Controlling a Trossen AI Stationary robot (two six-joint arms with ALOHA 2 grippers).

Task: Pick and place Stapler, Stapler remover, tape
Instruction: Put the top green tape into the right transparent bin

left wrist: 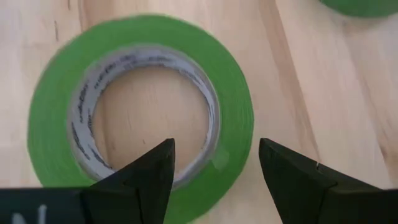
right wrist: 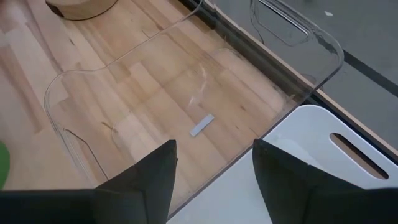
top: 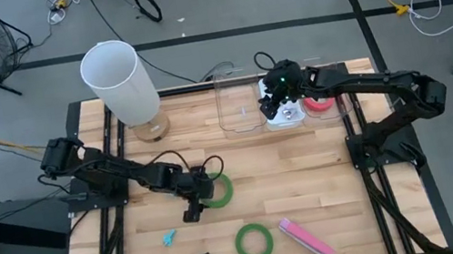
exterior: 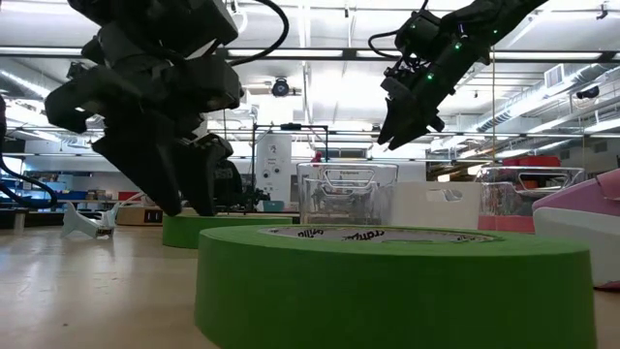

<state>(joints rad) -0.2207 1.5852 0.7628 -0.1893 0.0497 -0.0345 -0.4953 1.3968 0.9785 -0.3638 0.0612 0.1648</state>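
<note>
done: red tape roll (top: pixel 318 103) in far-right bin | in hand: left end effector (top: pixel 201 189), fingers wide, straddles one green tape roll (left wrist: pixel 140 115) mid-desk | right end effector (top: pixel 273 93) spread empty over clear bins (right wrist: pixel 186 106) | left: second green roll (top: pixel 253 242), pink stapler (top: pixel 305 237), blue remover (top: pixel 169 238) near edge

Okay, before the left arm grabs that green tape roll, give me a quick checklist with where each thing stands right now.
1. Left gripper open: ok, fingers apart.
2. Fingers straddling the green tape roll: ok, one finger over the open centre, one outside the band.
3. Roll lying flat on the table: ok.
4. Other green roll out of the way: ok, apart toward the front edge.
5. Right gripper away from the grasp: ok, over the clear bins at the far edge, open.
6. Fingers low enough to close on the roll: cannot tell.
</note>
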